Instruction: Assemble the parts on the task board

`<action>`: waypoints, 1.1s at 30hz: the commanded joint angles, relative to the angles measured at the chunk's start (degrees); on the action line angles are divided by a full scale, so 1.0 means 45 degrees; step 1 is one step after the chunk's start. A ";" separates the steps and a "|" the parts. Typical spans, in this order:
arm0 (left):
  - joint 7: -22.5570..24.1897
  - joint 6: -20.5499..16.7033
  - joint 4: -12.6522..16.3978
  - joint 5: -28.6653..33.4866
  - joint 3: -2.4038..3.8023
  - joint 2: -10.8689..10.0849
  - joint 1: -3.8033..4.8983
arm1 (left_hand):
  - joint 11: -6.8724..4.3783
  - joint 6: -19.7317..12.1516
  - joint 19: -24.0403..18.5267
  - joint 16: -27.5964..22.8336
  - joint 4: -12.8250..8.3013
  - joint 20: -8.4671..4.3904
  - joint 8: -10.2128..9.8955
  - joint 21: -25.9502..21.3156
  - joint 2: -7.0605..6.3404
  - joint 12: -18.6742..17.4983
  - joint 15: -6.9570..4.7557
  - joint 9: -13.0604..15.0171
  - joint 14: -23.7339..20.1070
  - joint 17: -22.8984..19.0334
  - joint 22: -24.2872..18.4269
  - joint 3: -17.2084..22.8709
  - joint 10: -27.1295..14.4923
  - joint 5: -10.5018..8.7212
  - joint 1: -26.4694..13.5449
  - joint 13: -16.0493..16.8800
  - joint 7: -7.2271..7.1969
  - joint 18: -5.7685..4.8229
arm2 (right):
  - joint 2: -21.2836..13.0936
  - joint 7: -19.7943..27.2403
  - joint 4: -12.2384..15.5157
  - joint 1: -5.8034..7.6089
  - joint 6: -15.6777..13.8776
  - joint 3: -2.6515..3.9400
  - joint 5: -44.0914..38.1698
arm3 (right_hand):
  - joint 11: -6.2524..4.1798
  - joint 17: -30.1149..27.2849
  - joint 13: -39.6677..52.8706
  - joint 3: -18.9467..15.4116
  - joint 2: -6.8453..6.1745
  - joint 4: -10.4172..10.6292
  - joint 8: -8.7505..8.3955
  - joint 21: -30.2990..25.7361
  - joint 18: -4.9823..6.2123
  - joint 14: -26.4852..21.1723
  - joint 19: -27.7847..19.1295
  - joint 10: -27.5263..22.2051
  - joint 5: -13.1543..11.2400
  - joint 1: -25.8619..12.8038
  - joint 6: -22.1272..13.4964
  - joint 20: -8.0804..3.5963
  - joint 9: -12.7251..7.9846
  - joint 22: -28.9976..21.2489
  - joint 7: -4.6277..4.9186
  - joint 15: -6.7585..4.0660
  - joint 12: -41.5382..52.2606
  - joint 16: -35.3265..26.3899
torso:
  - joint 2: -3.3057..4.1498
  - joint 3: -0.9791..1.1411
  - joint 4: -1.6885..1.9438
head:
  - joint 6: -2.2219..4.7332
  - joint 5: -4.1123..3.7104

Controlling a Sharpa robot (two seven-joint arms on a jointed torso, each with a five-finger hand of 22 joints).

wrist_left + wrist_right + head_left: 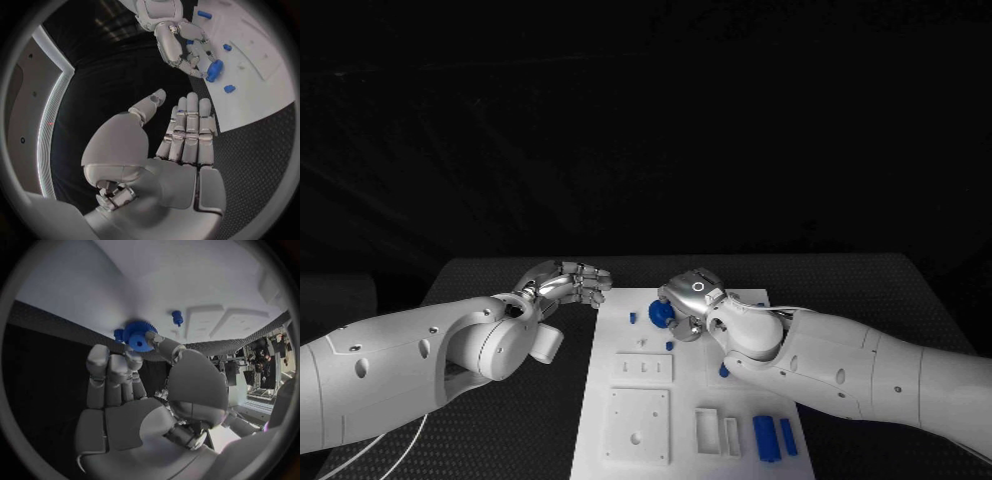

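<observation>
The white task board lies in the middle of the black table. My right hand is over its far end and pinches a blue gear between thumb and fingers; the right wrist view shows the gear close above the board, beside a small blue peg. The left wrist view shows the gear in the right hand. My left hand hovers just off the board's far left corner, fingers straight, holding nothing. Short blue pegs stand in the board.
White raised blocks sit along the board's left side, and a white slotted holder is near its front. Two blue cylinders lie at the front right. Black table surrounds the board.
</observation>
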 commanded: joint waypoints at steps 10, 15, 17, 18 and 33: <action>0.0047 0.0097 0.0026 -0.0065 0.0011 0.0020 0.0017 | 0.0058 0.0002 -0.0101 -0.0073 0.0013 -0.0003 -0.0068 0.0075 -0.0015 -0.0069 0.0044 0.0017 -0.0049 0.0021 0.0253 0.0096 -0.0005 0.0033 -0.0140 0.0016 0.0058 0.0225 | 0.0088 0.0229 -0.0089 -0.0082 0.0485 -0.0063 0.0571 | 0.0185 0.0001 -0.0007 -0.0552 -0.0260 -0.0277 -0.0550 -0.0048 0.0393 0.0012 -0.0122 -0.0014 -0.0382 -0.0191 -0.0535 0.0018 -0.0205 0.0174 0.0475 0.0075 -0.0192 -0.0157 | 0.0006 -0.0008 0.0007 | -0.0001 -0.0013; 0.0044 0.0101 0.0036 -0.0065 0.0012 0.0021 0.0018 | 0.0061 -0.0001 -0.0103 -0.0075 0.0011 -0.0003 -0.0071 0.0077 -0.0019 -0.0074 0.0044 0.0018 -0.0050 0.0024 0.0253 0.0097 -0.0007 0.0032 -0.0141 0.0017 0.0059 0.0226 | 0.0111 0.0256 -0.0113 -0.0082 0.0620 -0.0063 0.0698 | 0.0119 0.0026 -0.0019 -0.0854 -0.0256 -0.0448 -0.0800 -0.0084 0.0393 0.0000 -0.0161 -0.0035 -0.0406 -0.0256 -0.1178 0.0007 -0.0284 0.0163 0.0398 0.0016 -0.0259 -0.0200 | 0.0006 -0.0023 0.0014 | 0.0003 -0.0022; 0.0044 0.0097 0.0032 -0.0065 0.0012 0.0021 0.0018 | 0.0061 -0.0002 -0.0103 -0.0076 0.0011 -0.0003 -0.0072 0.0077 -0.0020 -0.0076 0.0044 0.0018 -0.0050 0.0025 0.0253 0.0097 -0.0007 0.0032 -0.0142 0.0017 0.0060 0.0226 | 0.0115 0.0281 -0.0113 -0.0082 0.0660 -0.0063 0.0825 | 0.0105 0.0028 -0.0020 -0.0854 -0.0254 -0.0462 -0.0807 -0.0088 0.0393 -0.0002 -0.0163 -0.0035 -0.0404 -0.0233 -0.1218 0.0004 -0.0283 0.0161 0.0382 0.0005 -0.0265 -0.0206 | 0.0006 -0.0027 0.0013 | -0.0006 -0.0026; 0.0042 0.0097 0.0031 -0.0065 0.0012 0.0016 0.0018 | 0.0062 -0.0002 -0.0104 -0.0077 0.0012 -0.0003 -0.0072 0.0077 -0.0021 -0.0077 0.0044 0.0019 -0.0050 0.0025 0.0253 0.0097 -0.0008 0.0032 -0.0143 0.0017 0.0060 0.0225 | 0.0119 0.0296 -0.0114 -0.0082 0.0672 -0.0063 0.0862 | 0.0087 0.0030 -0.0021 -0.0840 -0.0249 -0.0478 -0.0820 -0.0093 0.0393 0.0000 -0.0165 -0.0034 -0.0398 -0.0196 -0.1270 0.0000 -0.0284 0.0159 0.0361 -0.0010 -0.0271 -0.0211 | 0.0006 -0.0027 0.0013 | -0.0006 -0.0026; 0.0018 0.0132 -0.0033 -0.0084 0.0013 0.0071 0.0018 | 0.0070 -0.0008 -0.0107 -0.0086 0.0034 0.0001 -0.0080 0.0083 -0.0002 -0.0093 0.0047 0.0023 -0.0053 0.0035 0.0250 0.0100 -0.0008 0.0034 -0.0172 0.0019 0.0060 0.0223 | 0.0086 0.0494 0.0086 -0.0082 0.0698 -0.0062 0.1316 | -0.0070 0.0118 0.0016 -0.0337 -0.0005 -0.0442 -0.0681 -0.0112 0.0393 0.0052 -0.0132 0.0035 0.2315 -0.0017 -0.1562 0.0041 -0.0200 0.0183 0.0193 -0.0146 -0.0372 -0.0300 | 0.0005 -0.0023 0.0002 | -0.0065 -0.0026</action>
